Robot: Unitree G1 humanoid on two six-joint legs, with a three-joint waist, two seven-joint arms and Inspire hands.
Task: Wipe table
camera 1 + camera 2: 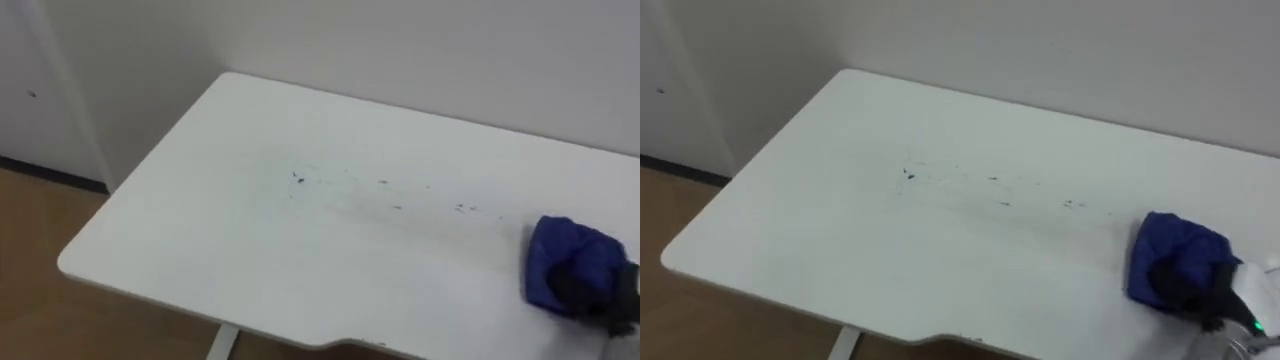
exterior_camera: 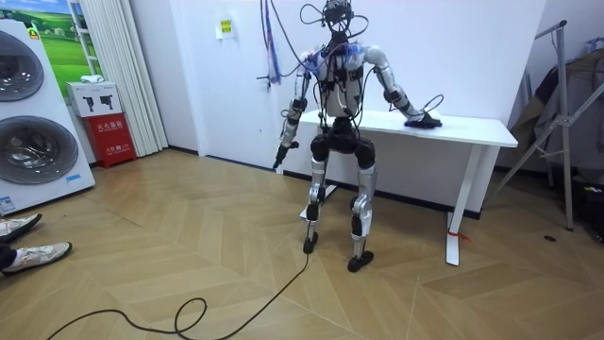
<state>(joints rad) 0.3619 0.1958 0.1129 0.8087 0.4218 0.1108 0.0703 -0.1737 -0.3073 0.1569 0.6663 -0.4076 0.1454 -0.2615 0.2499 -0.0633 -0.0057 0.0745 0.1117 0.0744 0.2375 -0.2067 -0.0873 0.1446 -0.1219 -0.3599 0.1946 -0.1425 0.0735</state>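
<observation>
Left eye view, entry one: white table set against a pale wall, dark specks strewn in a loose line across the middle of its top. Entry two: blue cloth, bunched, lying on the tabletop near its right end, a short way from the nearest specks; right hand upon it, dark fingers curled into the folds. Entry three, room view: robot upright at the table's front edge, right arm stretched out to the cloth, left hand hanging at its side below the tabletop, open or closed impossible to tell.
</observation>
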